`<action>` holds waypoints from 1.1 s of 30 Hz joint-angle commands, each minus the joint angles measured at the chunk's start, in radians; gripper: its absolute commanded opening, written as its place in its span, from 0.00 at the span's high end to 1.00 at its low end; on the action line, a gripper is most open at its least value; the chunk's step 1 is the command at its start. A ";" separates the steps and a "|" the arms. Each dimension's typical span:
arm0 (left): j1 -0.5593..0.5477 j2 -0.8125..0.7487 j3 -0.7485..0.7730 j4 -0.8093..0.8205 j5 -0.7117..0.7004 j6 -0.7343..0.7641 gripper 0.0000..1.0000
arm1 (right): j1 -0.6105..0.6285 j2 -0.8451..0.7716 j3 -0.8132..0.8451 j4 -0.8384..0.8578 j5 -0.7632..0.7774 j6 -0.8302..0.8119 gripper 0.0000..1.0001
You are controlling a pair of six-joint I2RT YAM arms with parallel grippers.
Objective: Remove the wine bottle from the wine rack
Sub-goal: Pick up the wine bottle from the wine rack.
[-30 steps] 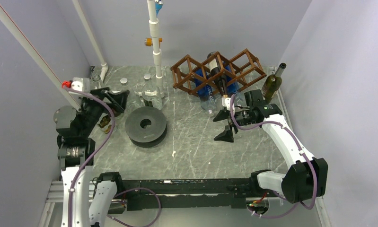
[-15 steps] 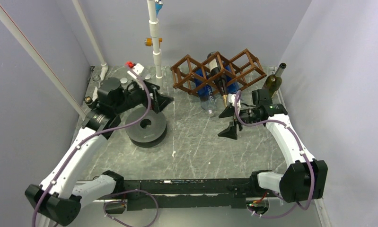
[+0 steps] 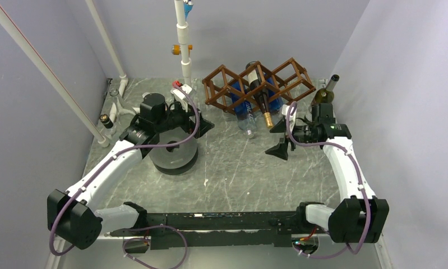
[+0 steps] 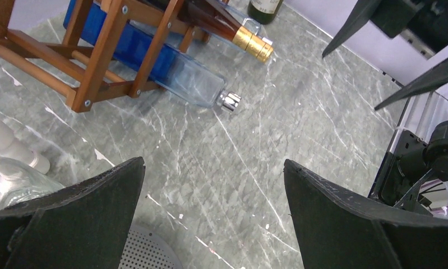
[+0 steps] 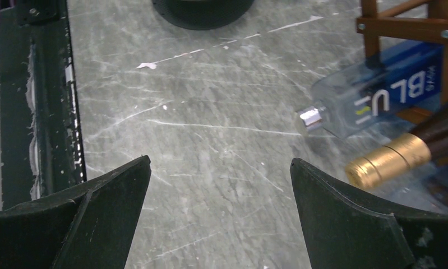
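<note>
Left hand (image 4: 212, 162) and right hand (image 5: 220, 161) gape wide; gold-capped wine bottle (image 5: 401, 154) slants through diamond-lattice wooden wine rack (image 4: 105, 56).

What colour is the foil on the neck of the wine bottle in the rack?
The foil is gold, clearest in the right wrist view.

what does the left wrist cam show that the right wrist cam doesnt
Only the left wrist view: the left gripper, open, the base of a green bottle and a white pipe foot. Only the right wrist view: the BLU lettering on the blue bottle. Both: the wine rack, the blue bottle, the gold-capped wine bottle, the open right gripper and the grey table.
</note>
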State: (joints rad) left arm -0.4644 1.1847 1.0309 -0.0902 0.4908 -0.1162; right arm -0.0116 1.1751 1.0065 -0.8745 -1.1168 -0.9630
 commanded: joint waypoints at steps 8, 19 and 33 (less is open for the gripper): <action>-0.034 -0.063 -0.042 0.064 -0.044 0.055 0.00 | -0.045 -0.019 0.167 -0.013 0.178 0.110 0.01; -0.034 -0.075 -0.049 0.057 -0.103 0.088 0.00 | -0.056 0.060 0.392 0.068 0.397 0.389 0.01; -0.034 -0.090 -0.050 0.054 -0.115 0.087 0.01 | -0.103 0.175 0.496 0.136 0.501 0.596 0.00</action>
State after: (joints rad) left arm -0.4953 1.1278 0.9813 -0.0711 0.3794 -0.0399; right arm -0.1085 1.3338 1.4395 -0.7818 -0.6460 -0.4324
